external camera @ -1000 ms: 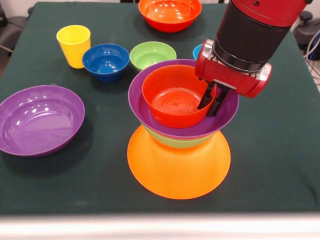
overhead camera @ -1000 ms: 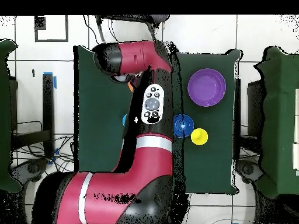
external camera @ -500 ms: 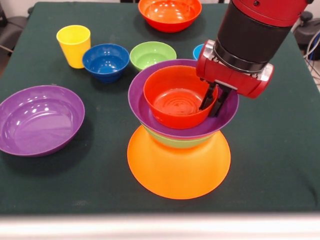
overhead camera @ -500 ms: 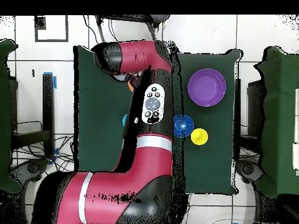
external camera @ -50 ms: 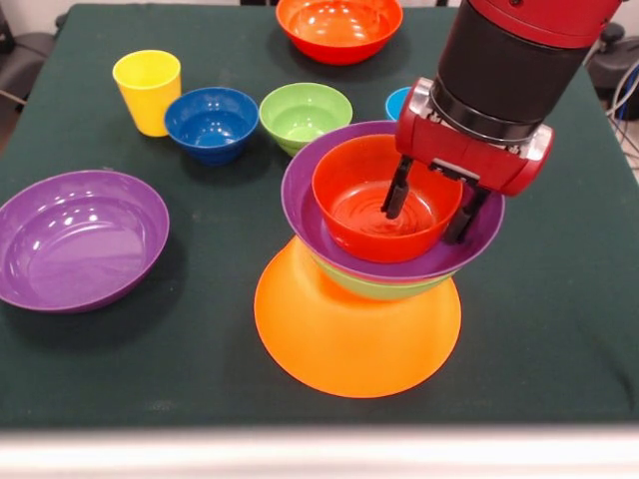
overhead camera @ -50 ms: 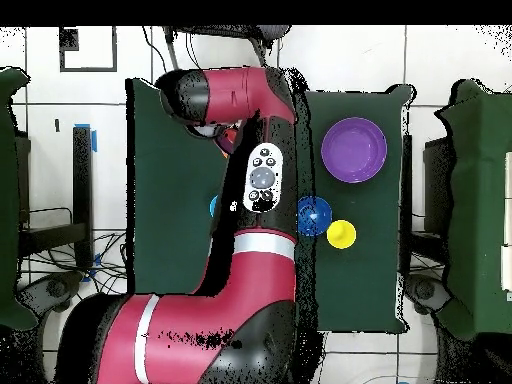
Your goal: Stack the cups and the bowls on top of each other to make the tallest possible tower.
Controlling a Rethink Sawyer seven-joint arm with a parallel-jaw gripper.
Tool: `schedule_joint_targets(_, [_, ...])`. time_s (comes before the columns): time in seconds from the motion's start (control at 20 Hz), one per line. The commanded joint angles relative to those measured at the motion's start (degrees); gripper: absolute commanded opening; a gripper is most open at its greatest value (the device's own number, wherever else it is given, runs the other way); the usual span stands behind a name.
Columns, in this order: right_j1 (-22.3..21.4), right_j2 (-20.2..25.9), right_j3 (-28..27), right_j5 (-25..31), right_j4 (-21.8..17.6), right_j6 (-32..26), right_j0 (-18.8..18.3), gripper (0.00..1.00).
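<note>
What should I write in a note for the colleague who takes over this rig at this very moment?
End effector: open, one finger inside the red-orange bowl, the other outside its rim.
Tower: upturned orange bowl as base, then a green bowl, a purple bowl and that red-orange bowl on top. The upper bowls sit off-centre on the base.
Loose on the table: yellow cup, dark blue bowl, second green bowl, second purple bowl, second red-orange bowl, light blue cup mostly hidden behind the tower.
Left: stack these loose pieces.
</note>
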Motion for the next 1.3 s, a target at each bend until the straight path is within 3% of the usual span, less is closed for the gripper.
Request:
schedule_joint_targets(0.05, [0.0,4.4,1.3,5.0,2.7,4.0,-0.2,1.00])
schedule_joint_targets(0.5, [-2.8,2.5,4.2,5.1,3.6,2.9,-0.3,1.00])
schedule_joint_targets(0.65, [-1.3,1.8,2.4,5.1,2.8,3.0,0.2,1.00])
schedule_joint_targets(1.0, [-0.9,2.0,5.2,1.5,2.3,0.9,-1.0,1.00])
schedule_joint_targets(1.3, [-1.3,3.0,5.4,1.7,2.8,-1.8,-2.9,1.00])
